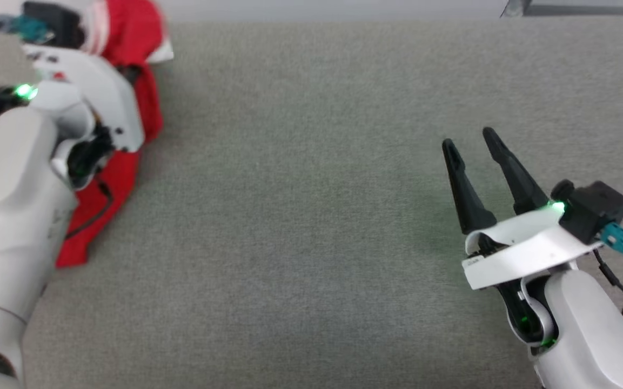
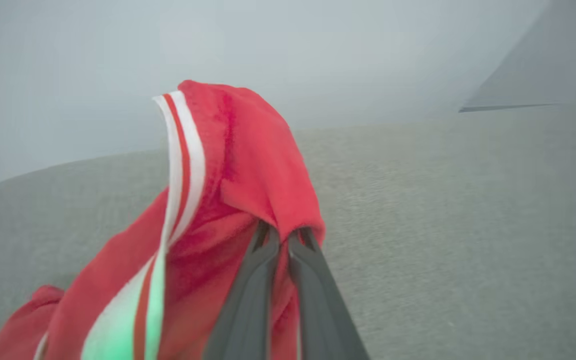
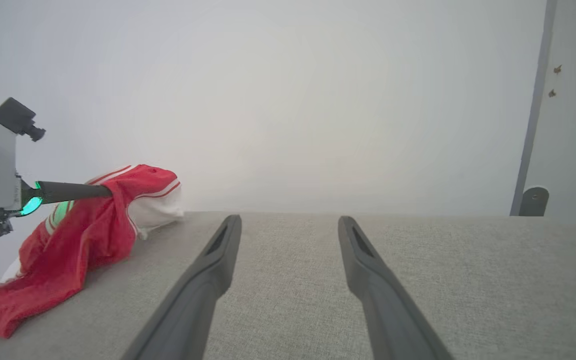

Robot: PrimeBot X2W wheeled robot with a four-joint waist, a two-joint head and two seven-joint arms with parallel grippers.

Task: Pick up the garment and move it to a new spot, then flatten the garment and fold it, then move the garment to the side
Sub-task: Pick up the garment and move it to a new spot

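Note:
The garment (image 1: pixel 127 70) is bright red with white panels and striped trim, bunched at the far left of the grey surface. In the left wrist view my left gripper (image 2: pixel 284 235) is shut, its two dark fingers (image 2: pixel 253 300) pinching a fold of the garment (image 2: pixel 248 165), which drapes over the tips. The right wrist view shows the garment (image 3: pixel 93 230) lifted at one end by that gripper (image 3: pixel 105 190) while its lower part trails on the surface. My right gripper (image 1: pixel 468 141) stands open above the surface at the right with nothing between its fingers (image 3: pixel 208 280).
A grey fabric-covered surface (image 1: pixel 300 216) spreads across the whole workspace, with a pale wall (image 3: pixel 288 100) behind its far edge. A grey post with a round fitting (image 3: pixel 532 200) stands at the far right.

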